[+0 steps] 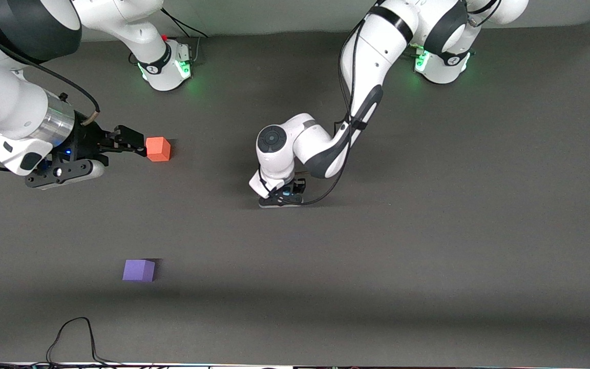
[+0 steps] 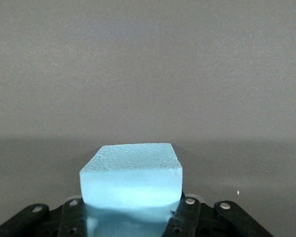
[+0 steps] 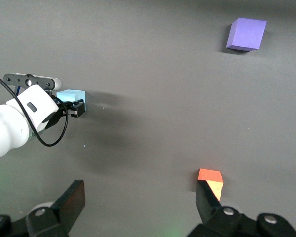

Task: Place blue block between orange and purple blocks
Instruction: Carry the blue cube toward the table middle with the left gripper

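From the front view, my left gripper (image 1: 280, 201) is down at the table near its middle, well apart from the orange block (image 1: 159, 149), toward the left arm's end of the table from it; the blue block itself is hidden under my wrist here. My right gripper (image 1: 130, 142) hangs high above the table, one finger tip only seeming to be at the orange block's edge. The purple block (image 1: 139, 270) lies nearer to the front camera than the orange block, well apart from it. In the left wrist view, the blue block (image 2: 131, 178) sits between my left fingers (image 2: 186, 213), which are closed against its sides. In the right wrist view, my right fingers (image 3: 207, 202) stand wide apart and hold nothing, one of them covering part of the orange block (image 3: 211, 180), which lies far below; the purple block (image 3: 246, 34) and the blue block (image 3: 72, 97) in my left gripper (image 3: 77, 109) lie well away from the orange block.
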Available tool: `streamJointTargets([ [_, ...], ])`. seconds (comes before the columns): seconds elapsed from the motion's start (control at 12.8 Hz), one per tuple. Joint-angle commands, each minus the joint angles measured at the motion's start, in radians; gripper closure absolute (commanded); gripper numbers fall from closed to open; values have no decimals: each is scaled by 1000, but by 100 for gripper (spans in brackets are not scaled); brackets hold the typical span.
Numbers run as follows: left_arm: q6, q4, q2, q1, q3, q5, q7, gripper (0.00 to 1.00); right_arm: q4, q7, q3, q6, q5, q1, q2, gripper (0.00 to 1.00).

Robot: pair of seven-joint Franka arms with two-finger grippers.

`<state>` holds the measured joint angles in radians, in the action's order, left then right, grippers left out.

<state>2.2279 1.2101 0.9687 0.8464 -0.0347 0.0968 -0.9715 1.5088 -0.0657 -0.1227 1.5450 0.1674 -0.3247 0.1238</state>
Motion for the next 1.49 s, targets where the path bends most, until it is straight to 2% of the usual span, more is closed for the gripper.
streamJointTargets([
  [0.0, -5, -29, 22, 19, 18, 21, -27, 0, -27, -5, -8, -5, 18, -10, 17, 0],
  [0.24, -33, -30, -2, 16, 18, 18, -26, 0, -27, -9, -9, -5, 17, -36, 17, 0],
  [0.39, -94, -32, -69, -45, 9, 6, -15, 0, -27, -13, -9, -6, 18, -39, 17, 0],
  [0.63, -207, -9, -215, -272, -56, -113, 159, 0, -27, -55, -8, -5, 52, -72, 19, 0],
  [0.86, -246, 174, -393, -482, -59, -146, 380, 0, -28, -106, -8, 32, 98, -129, 31, 0],
  [1.02, -276, 291, -497, -594, -56, -144, 541, 0, -35, -250, -8, 94, 118, -202, 66, 0],
  [1.1, -319, 325, -537, -660, -56, -144, 648, 0, -36, -319, -8, 146, 110, -264, 98, 0],
  [1.25, -414, 329, -582, -784, -51, -131, 848, 0, -106, -535, -9, 207, 81, -391, 213, 0],
  [1.41, -457, 329, -645, -881, -45, -115, 968, 0, -179, -643, -9, 207, -3, -460, 289, 0],
])
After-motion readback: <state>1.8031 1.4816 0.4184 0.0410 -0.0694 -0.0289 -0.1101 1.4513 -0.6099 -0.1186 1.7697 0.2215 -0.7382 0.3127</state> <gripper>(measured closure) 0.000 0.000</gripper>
